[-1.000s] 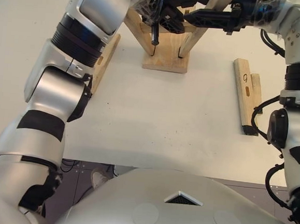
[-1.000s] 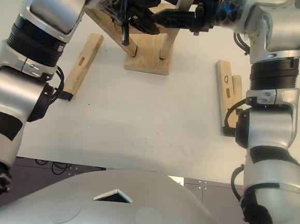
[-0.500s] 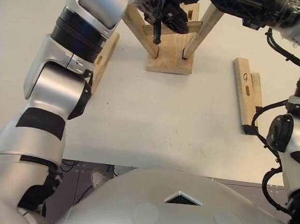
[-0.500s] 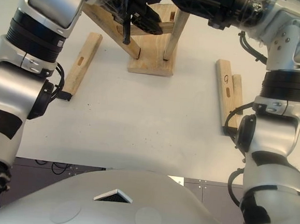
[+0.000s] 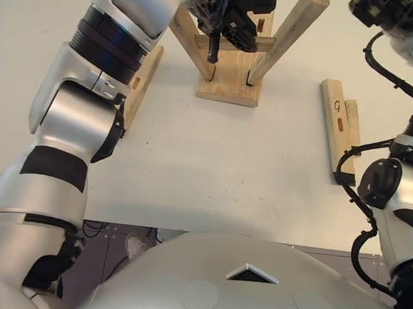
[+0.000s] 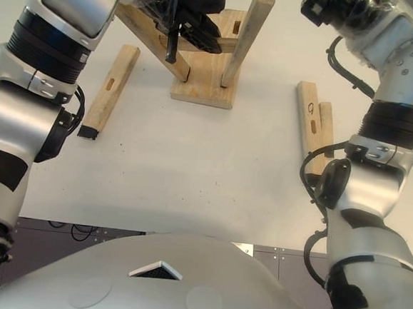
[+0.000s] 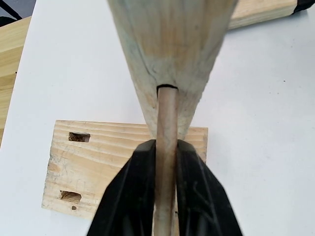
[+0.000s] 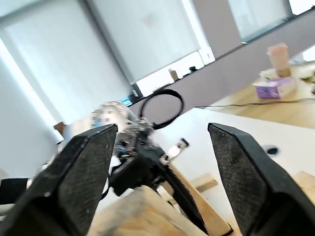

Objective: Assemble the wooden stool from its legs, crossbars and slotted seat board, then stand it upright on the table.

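Observation:
The slotted seat board lies flat at the table's far middle. Two wooden legs stand slanted in its slots, one on the left and one on the right. A thin crossbar runs between them into a hole in a leg. My left gripper is shut on that crossbar, above the board. My right gripper is open and wide, with nothing between its fingers, raised above and to the right of the right leg's top.
A loose leg lies left of the board, partly under my left arm. Another loose leg with a shorter piece beside it lies at the right. The near half of the white table is bare.
My right gripper has drawn back from the crossbar and legs, rising up and to the right. The left gripper has kept its hold on the crossbar. The stool frame shifted slightly.

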Controlling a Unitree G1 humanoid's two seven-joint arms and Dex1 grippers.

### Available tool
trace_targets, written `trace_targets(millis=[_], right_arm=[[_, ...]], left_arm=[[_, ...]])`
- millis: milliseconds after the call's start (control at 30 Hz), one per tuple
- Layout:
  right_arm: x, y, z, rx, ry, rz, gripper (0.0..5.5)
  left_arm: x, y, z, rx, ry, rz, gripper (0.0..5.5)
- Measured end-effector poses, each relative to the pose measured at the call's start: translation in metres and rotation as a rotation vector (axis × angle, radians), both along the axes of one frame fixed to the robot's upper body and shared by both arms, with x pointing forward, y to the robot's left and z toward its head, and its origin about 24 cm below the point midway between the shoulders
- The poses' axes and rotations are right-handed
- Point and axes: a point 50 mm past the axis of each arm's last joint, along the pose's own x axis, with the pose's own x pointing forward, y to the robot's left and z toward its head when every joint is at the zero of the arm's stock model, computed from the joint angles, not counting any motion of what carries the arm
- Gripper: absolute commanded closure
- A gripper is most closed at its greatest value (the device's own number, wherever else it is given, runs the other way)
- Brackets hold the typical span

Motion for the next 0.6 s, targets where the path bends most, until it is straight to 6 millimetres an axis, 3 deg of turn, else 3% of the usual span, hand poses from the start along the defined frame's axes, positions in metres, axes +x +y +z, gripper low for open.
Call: trace_targets(millis=[133, 333, 467, 600], right_arm=[[0.003, 0.010, -0.009, -0.028, -0.013, -0.019, 2.08], [0.003, 0.012, -0.007, -0.063, -0.055, -0.028, 2.08], [0.003, 0.016, -0.004, -0.114, -0.108, -0.038, 2.08], [0.001, 0.017, -0.004, -0.136, -0.138, -0.066, 2.08]], left_arm=[[0.000, -0.001, -0.002, 0.026, -0.022, -0.002, 4.13], [0.000, -0.001, 0.003, 0.011, -0.056, 0.000, 4.10], [-0.002, 0.012, 0.032, -0.070, -0.164, 0.048, 4.28], [-0.010, 0.035, 0.072, -0.115, -0.446, 0.199, 4.83]])
